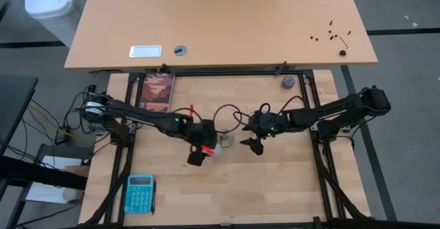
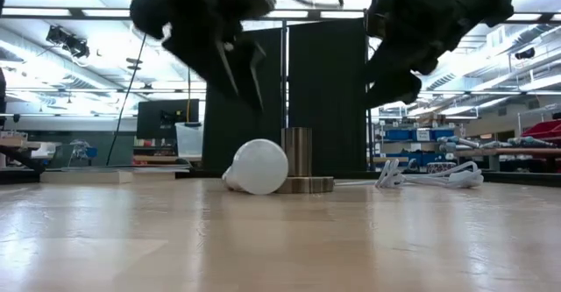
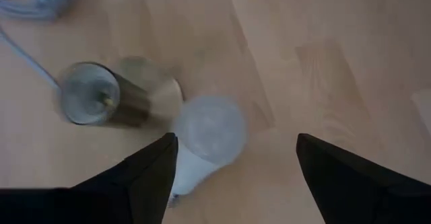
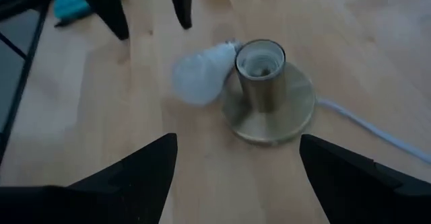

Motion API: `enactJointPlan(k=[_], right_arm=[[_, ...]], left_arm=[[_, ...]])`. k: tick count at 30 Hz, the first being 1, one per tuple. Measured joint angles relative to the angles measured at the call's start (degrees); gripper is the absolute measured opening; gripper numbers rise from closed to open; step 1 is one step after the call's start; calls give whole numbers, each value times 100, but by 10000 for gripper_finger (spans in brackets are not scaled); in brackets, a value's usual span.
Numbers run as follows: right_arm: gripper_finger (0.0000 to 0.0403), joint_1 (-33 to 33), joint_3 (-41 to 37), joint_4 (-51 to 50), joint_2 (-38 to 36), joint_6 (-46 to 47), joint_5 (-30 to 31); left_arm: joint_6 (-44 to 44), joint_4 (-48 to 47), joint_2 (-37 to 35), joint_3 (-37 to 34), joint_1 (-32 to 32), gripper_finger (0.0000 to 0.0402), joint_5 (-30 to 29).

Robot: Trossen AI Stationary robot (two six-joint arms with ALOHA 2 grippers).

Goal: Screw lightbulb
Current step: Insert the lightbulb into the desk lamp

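The lightbulb (image 2: 258,167) lies on its side on the table (image 2: 280,239), leaning against the brass socket (image 2: 299,161), just below the left gripper (image 2: 242,83), whose fingers are spread and empty. The right gripper (image 1: 252,145) hangs nearby, fingers wide.

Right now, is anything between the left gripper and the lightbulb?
Nothing visible. The left gripper hangs open just above the lightbulb, which lies on its side against the socket base on the table.
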Motion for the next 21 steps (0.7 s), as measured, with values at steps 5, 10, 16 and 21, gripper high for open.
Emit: enactJointPlan(k=[5,10,16,21], right_arm=[[322,22,4,54,8,466,-21],[322,77,4,54,8,652,-23],[322,134,4,81,8,771,-23],[322,133,4,109,8,854,-14]], left_arm=[[362,10,445,-2,-31,305,-17],[1100,63,672,-2,-83,305,-470],[1700,156,854,-4,-102,305,-577],[1962,170,980,-7,-102,305,-569]])
